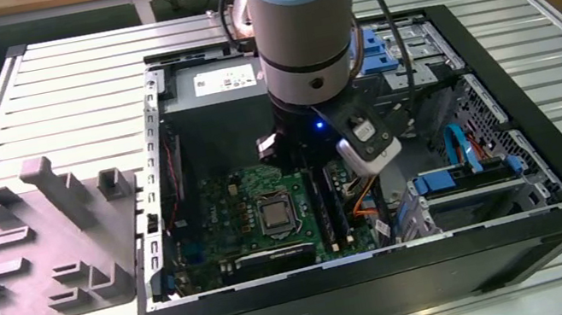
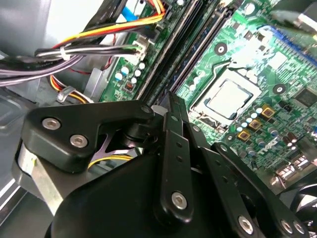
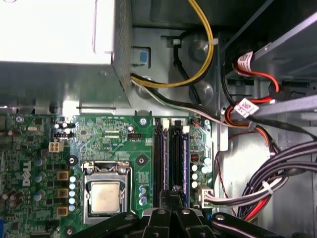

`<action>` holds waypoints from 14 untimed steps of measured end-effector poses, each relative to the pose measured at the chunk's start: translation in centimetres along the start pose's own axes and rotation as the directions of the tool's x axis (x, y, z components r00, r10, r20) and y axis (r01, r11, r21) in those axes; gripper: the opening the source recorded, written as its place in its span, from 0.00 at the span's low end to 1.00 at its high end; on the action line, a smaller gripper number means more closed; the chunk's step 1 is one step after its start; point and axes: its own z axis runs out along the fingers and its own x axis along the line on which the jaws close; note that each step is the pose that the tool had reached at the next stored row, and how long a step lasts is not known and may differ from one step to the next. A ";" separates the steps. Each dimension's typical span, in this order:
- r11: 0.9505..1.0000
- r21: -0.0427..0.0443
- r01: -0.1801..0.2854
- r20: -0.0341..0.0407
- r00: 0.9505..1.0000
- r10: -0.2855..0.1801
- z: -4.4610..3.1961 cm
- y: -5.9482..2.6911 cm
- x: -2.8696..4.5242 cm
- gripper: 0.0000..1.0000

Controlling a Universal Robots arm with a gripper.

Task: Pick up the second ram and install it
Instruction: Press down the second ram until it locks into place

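Note:
My gripper (image 1: 313, 171) is down inside the open computer case, over the far end of the memory slots (image 1: 327, 208) beside the processor socket (image 1: 272, 211). In both wrist views the fingertips (image 3: 171, 192) sit pressed together with no gap, right above the slots (image 3: 171, 156). The black fingers (image 2: 171, 129) point at the slot ends (image 2: 163, 84). Long dark strips fill the slots. I cannot tell whether one of them is the second ram. Nothing shows between the fingers.
The black case (image 1: 396, 284) lies open on a slatted metal table (image 1: 71, 82). A grey moulded fixture plate (image 1: 42, 243) lies at the exterior view's left. Inside are the grey power-supply box (image 1: 211, 87), cable bundles (image 3: 267, 173) and blue drive brackets (image 1: 457, 174).

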 end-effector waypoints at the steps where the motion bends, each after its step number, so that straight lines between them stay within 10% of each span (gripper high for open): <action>1: 1.000 0.000 0.000 0.000 1.000 0.000 0.01 0.16 0.00 0.10; 14: 0.999 0.004 -0.034 0.003 0.999 0.034 0.22 1.75 0.03 0.10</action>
